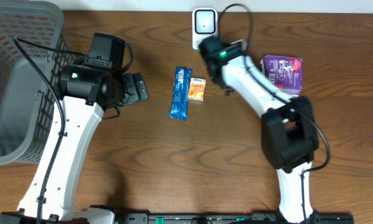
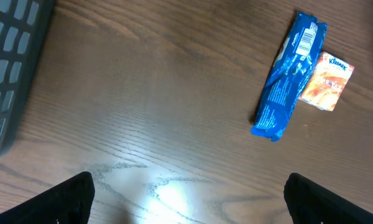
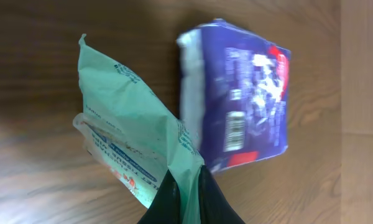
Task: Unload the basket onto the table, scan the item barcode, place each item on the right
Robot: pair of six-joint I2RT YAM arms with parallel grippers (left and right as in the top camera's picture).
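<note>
Right claw (image 3: 186,186) is clamped fully shut on the green packet (image 3: 137,143): the fingertips pinch one corner and the rest of the packet fans up and to the left of the claw in the wrist view, crumpled, printed side towards the camera. Can't tell whether it hangs clear of the worktop (image 1: 236,155). In the overhead view this claw sits just below the white scanner (image 1: 204,23) at the far edge; the packet itself can't be made out there. A purple pack (image 3: 236,99) lies flat on the worktop beyond the packet and just beside it in the wrist view. Left claw (image 2: 186,205) is wide open and holds nothing, hanging over bare wood near the grey basket (image 1: 18,81). Blue packet (image 2: 290,74) and orange tissue pack (image 2: 326,81) lie side by side, touching, between the two arms and well apart from both claws.
</note>
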